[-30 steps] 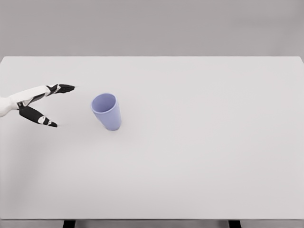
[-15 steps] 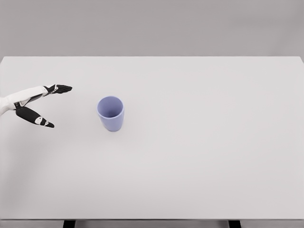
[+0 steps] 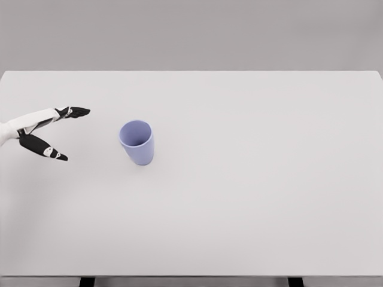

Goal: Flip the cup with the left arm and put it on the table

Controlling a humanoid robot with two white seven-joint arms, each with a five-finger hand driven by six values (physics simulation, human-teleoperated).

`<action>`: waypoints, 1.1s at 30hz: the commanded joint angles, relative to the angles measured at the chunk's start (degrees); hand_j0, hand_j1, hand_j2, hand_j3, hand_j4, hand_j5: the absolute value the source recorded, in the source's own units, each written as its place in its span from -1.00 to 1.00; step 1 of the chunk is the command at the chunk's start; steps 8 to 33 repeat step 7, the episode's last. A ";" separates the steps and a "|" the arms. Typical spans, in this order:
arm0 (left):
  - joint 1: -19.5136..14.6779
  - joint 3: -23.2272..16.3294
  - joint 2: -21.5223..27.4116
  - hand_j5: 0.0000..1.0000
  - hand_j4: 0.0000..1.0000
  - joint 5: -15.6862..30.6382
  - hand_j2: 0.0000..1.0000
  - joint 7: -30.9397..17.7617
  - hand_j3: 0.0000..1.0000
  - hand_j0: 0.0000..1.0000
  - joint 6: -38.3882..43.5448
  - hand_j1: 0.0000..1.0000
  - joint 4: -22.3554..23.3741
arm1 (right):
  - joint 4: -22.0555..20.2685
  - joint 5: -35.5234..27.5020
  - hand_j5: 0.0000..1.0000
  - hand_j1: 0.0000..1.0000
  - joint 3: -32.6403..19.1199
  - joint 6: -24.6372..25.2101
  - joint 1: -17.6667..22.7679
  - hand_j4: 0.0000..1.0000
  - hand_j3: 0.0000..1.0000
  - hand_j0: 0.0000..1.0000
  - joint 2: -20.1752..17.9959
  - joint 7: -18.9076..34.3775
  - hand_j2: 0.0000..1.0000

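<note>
- Cup point(image 3: 137, 142): lilac, mouth up on counter point(image 3: 251, 179), leaning slightly.
- Left robot hand point(image 3: 51, 131): fingers spread, empty, well apart.
- Advice: withdraw clear without nudging.

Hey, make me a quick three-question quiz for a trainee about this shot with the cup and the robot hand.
1. True or false: the left hand is gripping the cup.
2. Which way does the cup's opening face? A) up B) down onto the table C) it is covered by a lid
3. Fill in: the cup stands to the ____ of the left hand in the head view.

Key:
1. False; the fingers are spread and apart from the cup.
2. A; the open mouth shows on top.
3. Right.
</note>
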 commanded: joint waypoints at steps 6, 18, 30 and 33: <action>0.09 0.11 0.05 1.00 1.00 0.42 1.00 0.01 1.00 1.00 0.11 1.00 0.06 | 0.00 -0.01 1.00 1.00 -0.01 -0.01 0.00 1.00 1.00 1.00 0.00 0.02 1.00; 0.00 0.11 0.14 1.00 1.00 0.34 1.00 0.01 1.00 1.00 0.11 1.00 0.15 | 0.00 -0.01 1.00 1.00 -0.01 -0.01 0.00 1.00 1.00 1.00 0.00 0.02 1.00; 0.00 0.11 0.14 1.00 1.00 0.34 1.00 0.01 1.00 1.00 0.11 1.00 0.15 | 0.00 -0.01 1.00 1.00 -0.01 -0.01 0.00 1.00 1.00 1.00 0.00 0.02 1.00; 0.00 0.11 0.14 1.00 1.00 0.34 1.00 0.01 1.00 1.00 0.11 1.00 0.15 | 0.00 -0.01 1.00 1.00 -0.01 -0.01 0.00 1.00 1.00 1.00 0.00 0.02 1.00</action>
